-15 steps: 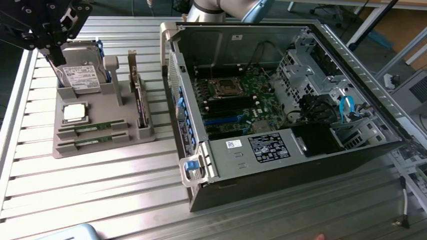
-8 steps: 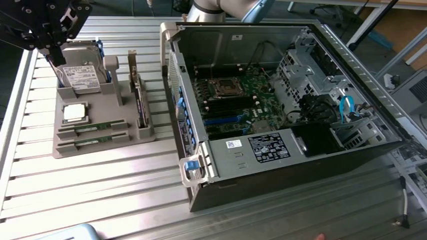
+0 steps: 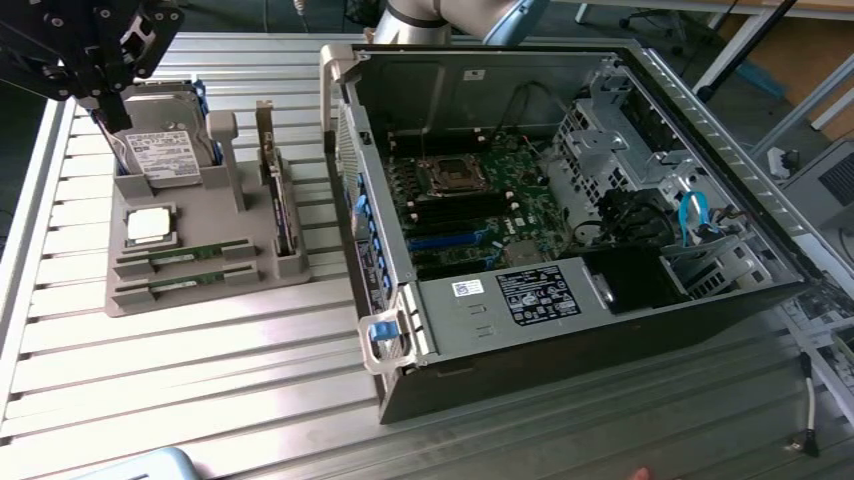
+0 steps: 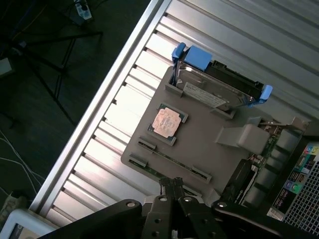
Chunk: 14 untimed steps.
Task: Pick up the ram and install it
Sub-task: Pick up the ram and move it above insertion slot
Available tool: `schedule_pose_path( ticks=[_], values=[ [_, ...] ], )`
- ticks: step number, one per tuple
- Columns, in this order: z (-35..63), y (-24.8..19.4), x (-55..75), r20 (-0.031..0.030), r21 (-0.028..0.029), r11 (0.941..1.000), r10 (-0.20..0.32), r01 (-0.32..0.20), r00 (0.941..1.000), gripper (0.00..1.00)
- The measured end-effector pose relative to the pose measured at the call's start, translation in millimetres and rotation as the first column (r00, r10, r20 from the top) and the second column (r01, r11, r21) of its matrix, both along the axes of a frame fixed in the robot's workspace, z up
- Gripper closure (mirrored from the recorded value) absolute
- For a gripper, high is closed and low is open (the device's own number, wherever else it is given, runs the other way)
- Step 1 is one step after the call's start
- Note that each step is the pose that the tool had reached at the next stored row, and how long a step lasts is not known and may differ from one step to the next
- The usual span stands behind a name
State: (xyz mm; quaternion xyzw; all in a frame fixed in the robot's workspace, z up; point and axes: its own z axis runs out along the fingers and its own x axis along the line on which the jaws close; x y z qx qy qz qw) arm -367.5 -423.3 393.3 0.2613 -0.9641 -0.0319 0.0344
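Two ram sticks, thin and green, lie side by side in slots of the grey tray (image 3: 200,215): one ram stick (image 3: 180,256) and a second ram stick (image 3: 179,285) nearer the tray's front edge. In the wrist view the ram (image 4: 174,160) runs just beyond my fingertips, and the other stick (image 4: 147,171) is partly hidden behind them. My black gripper (image 3: 102,102) hangs above the tray's far corner at the exterior view's left, over the hard drive. The gripper (image 4: 172,183) is shut with nothing in it.
The tray also holds a hard drive (image 3: 166,150) in a blue caddy, a square processor chip (image 3: 150,225) and an upright expansion card (image 3: 276,195). The open computer case (image 3: 400,330) lies at the exterior view's right, its motherboard (image 3: 481,200) exposed. The slatted metal table (image 3: 200,380) carries everything.
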Motion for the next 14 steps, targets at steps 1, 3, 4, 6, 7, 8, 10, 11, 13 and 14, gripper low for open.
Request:
schedule_pose_path(
  ticks=[1,3,4,6,7,8,10,11,13,14],
  values=[
    [0.0,0.0,0.0,-0.0001,0.0,1.0,0.002,-0.002,1.0,0.9],
    [0.0,0.0,0.1,0.0,0.0,0.9999,0.012,-0.012,0.9999,0.9],
    [0.0,0.0,0.1,0.0,0.0,0.9998,0.02,-0.02,0.9998,0.9],
    [0.0,-0.1,0.1,0.0,0.0,0.9992,0.04,-0.04,0.9992,0.9],
    [0.0,0.0,0.1,0.0,0.0,0.9982,0.06,-0.06,0.9982,0.9],
    [0.0,0.0,0.1,0.0,0.0,0.9975,0.071,-0.071,0.9975,0.9],
    [0.0,0.0,0.1,-0.0001,0.0,0.9946,0.104,-0.104,0.9946,0.9],
    [-0.1,0.0,0.1,0.0,0.0,0.993,0.118,-0.118,0.993,0.9],
    [-0.1,0.0,0.1,0.0,0.0,0.9889,0.149,-0.149,0.9889,0.9],
    [-0.1,0.0,0.1,0.0,0.0,0.9865,0.164,-0.164,0.9865,0.9]
  ],
)
